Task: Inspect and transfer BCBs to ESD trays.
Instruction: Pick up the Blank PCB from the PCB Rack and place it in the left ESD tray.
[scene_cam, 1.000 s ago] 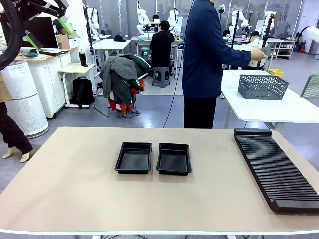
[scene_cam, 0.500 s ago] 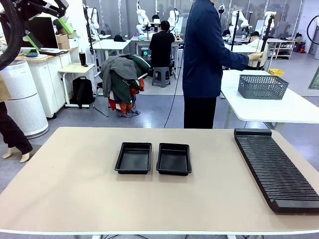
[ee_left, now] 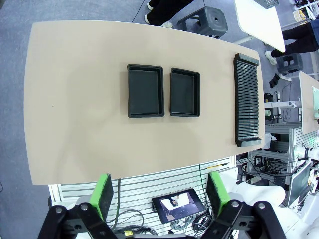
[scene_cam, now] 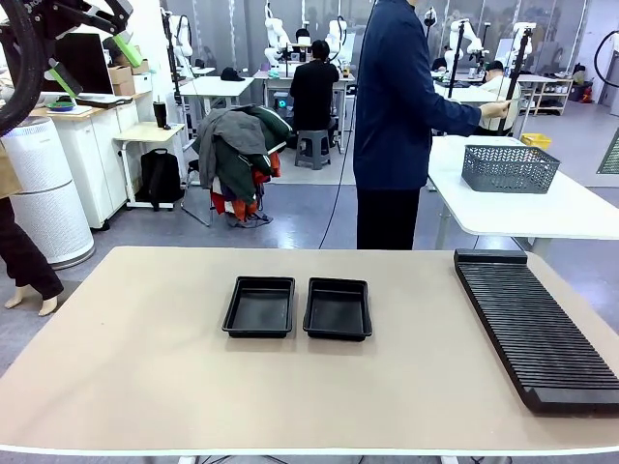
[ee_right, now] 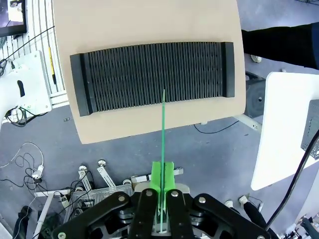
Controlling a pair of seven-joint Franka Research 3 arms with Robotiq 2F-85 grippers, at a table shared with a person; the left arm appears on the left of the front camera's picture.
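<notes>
Two empty black ESD trays [scene_cam: 260, 306] [scene_cam: 337, 309] lie side by side at the middle of the tan table; the left wrist view looks down on both ESD trays [ee_left: 145, 90] [ee_left: 185, 92]. High over the table's near edge, my left gripper [ee_left: 159, 193] is open with nothing between its green pads [ee_left: 103, 194]. It also appears at the top left, my left gripper [scene_cam: 92, 58]. My right gripper [ee_right: 162, 174] is shut on a thin green BCB [ee_right: 163, 124], seen edge-on above the ribbed rack [ee_right: 152, 74]. A sliver of the BCB [scene_cam: 612, 153] shows at the right edge.
A long black ribbed rack [scene_cam: 537, 329] lies along the table's right side. A person in dark blue [scene_cam: 392, 116] stands at the far edge, turned right, a hand [scene_cam: 498, 109] held out. A grey mesh basket [scene_cam: 508, 166] sits on a white table behind.
The BCB in my right gripper has slid further right, almost out of the front view. The person's outstretched hand has dropped slightly. The left arm has stayed still.
</notes>
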